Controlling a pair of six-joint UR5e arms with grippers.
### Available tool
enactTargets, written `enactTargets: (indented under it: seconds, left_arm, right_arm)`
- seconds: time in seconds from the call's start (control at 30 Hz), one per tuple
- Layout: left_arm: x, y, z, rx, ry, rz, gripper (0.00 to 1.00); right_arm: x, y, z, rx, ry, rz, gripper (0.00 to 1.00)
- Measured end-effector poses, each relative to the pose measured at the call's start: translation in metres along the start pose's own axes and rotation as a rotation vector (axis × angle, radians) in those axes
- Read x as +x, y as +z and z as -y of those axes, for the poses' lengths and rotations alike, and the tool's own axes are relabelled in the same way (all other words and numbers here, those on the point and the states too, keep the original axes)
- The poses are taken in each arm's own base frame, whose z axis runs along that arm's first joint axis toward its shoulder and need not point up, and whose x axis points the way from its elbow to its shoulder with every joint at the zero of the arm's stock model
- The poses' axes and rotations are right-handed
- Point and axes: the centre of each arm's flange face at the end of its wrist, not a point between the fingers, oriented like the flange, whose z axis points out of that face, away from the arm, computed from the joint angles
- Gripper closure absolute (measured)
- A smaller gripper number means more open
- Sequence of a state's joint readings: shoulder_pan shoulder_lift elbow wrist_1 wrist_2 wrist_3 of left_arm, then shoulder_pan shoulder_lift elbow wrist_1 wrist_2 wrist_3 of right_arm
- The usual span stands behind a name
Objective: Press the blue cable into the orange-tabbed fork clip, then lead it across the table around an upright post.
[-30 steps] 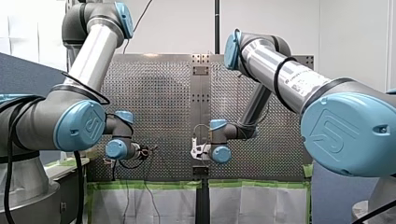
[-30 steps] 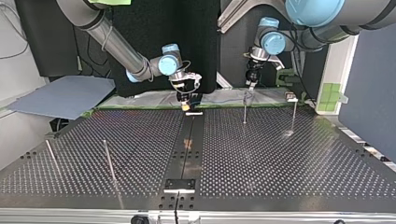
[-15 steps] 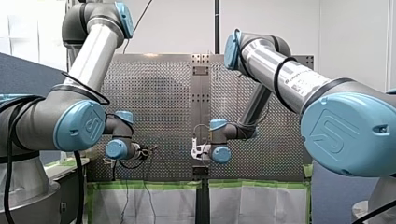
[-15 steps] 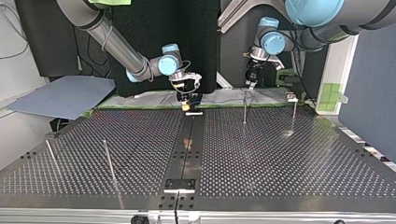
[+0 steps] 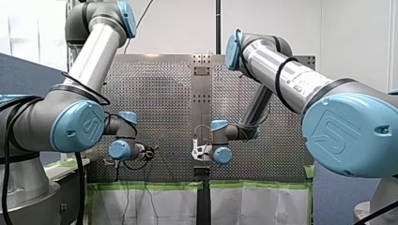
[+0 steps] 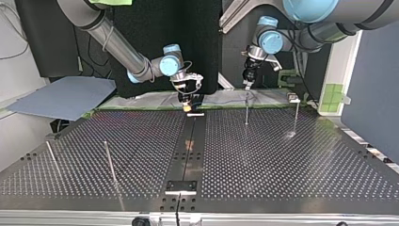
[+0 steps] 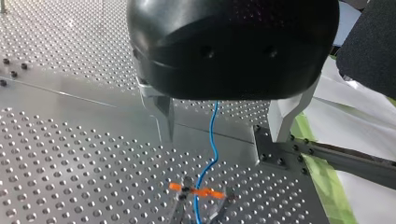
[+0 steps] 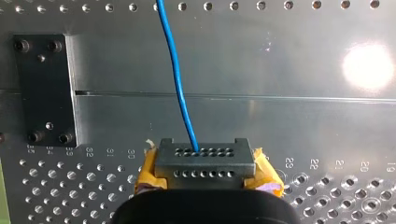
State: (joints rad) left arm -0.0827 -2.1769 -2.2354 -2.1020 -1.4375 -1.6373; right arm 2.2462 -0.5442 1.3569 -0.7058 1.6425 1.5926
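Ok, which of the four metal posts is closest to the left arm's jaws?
The thin metal post second from the top view's right, next to my left arm's jaws.

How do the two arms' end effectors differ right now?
My left end effector has bare metal fingers, spread open, with the blue cable running untouched between them. My right end effector has yellow pads and is shut on a dark block at the end of that cable. The left faces the orange-tabbed clip, while the right faces a plain metal strip. Both line up on the same cable.
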Motion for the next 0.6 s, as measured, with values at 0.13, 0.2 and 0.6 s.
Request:
enactTargets:
  seconds: [0.13,0.2,0.6]
  left_arm:
    - [-0.002,0.002,0.006,0.000,0.006,0.009,0.00]
    - [-0.003,0.004,0.011,0.004,0.009,0.014,0.00]
    - [-0.022,0.029,0.048,0.010,0.001,0.086,0.00]
  right_arm:
    - [0.000,0.000,0.000,0.000,0.000,-0.001,1.00]
    - [0.000,0.000,0.000,0.000,0.000,-0.002,1.00]
    - [0.000,0.000,0.000,0.001,0.000,-0.003,1.00]
